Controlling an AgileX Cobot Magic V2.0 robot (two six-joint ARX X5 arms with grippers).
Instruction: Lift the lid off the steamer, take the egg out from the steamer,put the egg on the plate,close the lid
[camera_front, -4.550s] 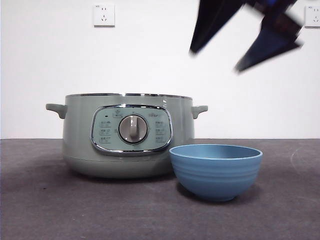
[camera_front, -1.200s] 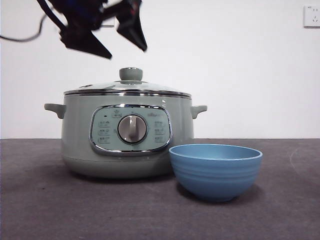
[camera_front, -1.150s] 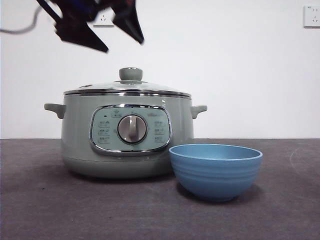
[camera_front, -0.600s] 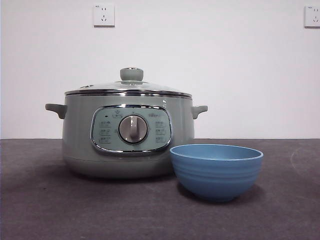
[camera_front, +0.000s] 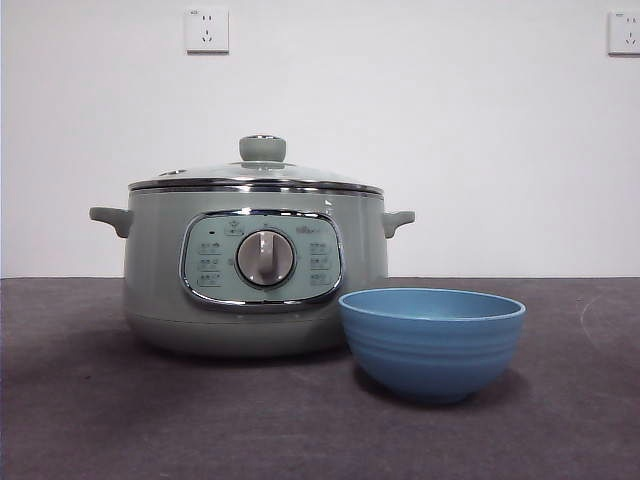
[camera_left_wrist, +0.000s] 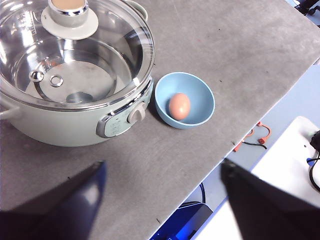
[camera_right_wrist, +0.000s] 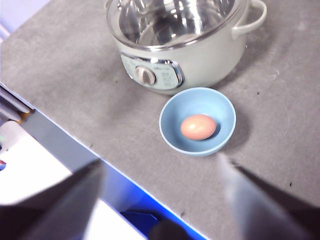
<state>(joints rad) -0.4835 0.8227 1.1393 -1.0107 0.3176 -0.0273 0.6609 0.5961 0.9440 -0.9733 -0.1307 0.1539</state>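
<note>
Now: lid (camera_front: 256, 174) seated on steamer (camera_front: 256, 270), egg (camera_left_wrist: 179, 106) in plate (camera_front: 431, 340).
Plate sits just beside the steamer's panel; left gripper (camera_left_wrist: 162, 197) and right gripper (camera_right_wrist: 162, 192) both gape wide, empty, high above.

A grey, felt-like bench (camera_front: 120, 420) fills the foreground before a plain white wall (camera_front: 480, 150). Two white wall sockets are mounted high on the wall, one left (camera_front: 207, 29) and one at the right edge (camera_front: 624, 32). Beyond the bench's edge, the left wrist view shows orange cord loops (camera_left_wrist: 257, 137) beside a white surface (camera_left_wrist: 290, 165).
</note>
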